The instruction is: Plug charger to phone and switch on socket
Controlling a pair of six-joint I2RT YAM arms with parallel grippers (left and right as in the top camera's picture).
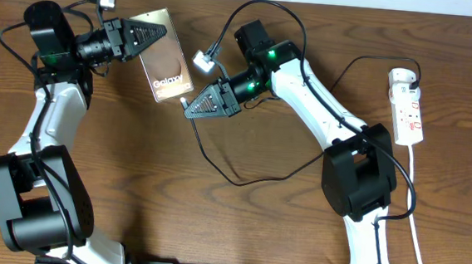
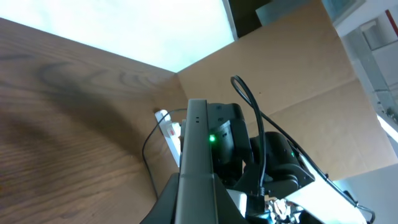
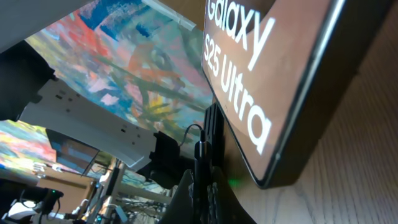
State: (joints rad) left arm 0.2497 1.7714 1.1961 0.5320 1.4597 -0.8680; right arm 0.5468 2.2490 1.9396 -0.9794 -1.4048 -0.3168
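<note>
The phone [image 1: 167,67] is a bronze slab with white "Galaxy" lettering at the back left of the wooden table. My left gripper [image 1: 164,36] is shut on its far edge; the left wrist view shows the phone edge-on [image 2: 197,149] between the fingers [image 2: 199,208]. My right gripper [image 1: 188,107] is shut on the charger cable's tip end, just off the phone's near corner. In the right wrist view the thin black cable [image 3: 200,163] stands between the fingers [image 3: 205,190], beside the phone [image 3: 267,81]. The cable [image 1: 241,182] loops over the table towards the white socket [image 1: 408,106].
The socket lies at the right edge with a thick white cord [image 1: 416,219] running to the front. A white plug [image 1: 412,77] sits at its far end. The socket also shows small in the left wrist view [image 2: 168,129]. Both arm bases stand at the front.
</note>
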